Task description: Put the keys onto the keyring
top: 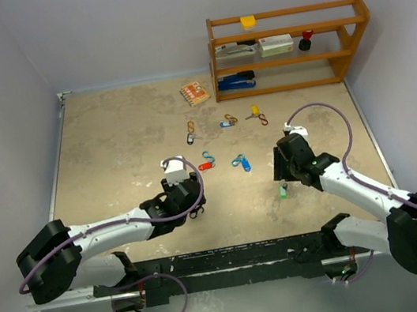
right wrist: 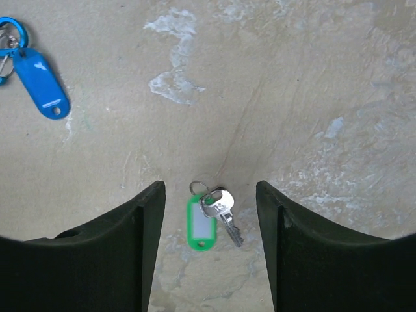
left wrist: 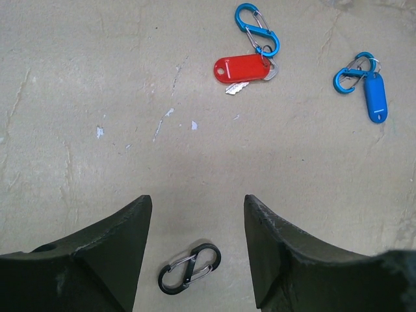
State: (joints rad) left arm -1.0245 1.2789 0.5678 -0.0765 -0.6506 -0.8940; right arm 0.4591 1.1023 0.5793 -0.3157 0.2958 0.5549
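Note:
A key with a green tag (right wrist: 201, 223) lies flat on the table between the open fingers of my right gripper (right wrist: 208, 250), untouched; from above it (top: 282, 191) shows just below that gripper (top: 282, 178). A black S-shaped clip (left wrist: 189, 268) lies between the open fingers of my left gripper (left wrist: 197, 250), which hovers low at the near middle (top: 194, 206). A red-tagged key (left wrist: 242, 68) hangs on a blue clip (left wrist: 257, 28). A blue-tagged key (left wrist: 375, 97) hangs on another blue clip (left wrist: 351, 75). Black-tagged (top: 190, 137), blue-tagged (top: 226, 123) and yellow-tagged (top: 255, 110) keys lie farther back.
A wooden shelf (top: 290, 46) with a stapler and small items stands at the back right. A small orange notebook (top: 195, 92) lies to its left. Walls close the table on the left, back and right.

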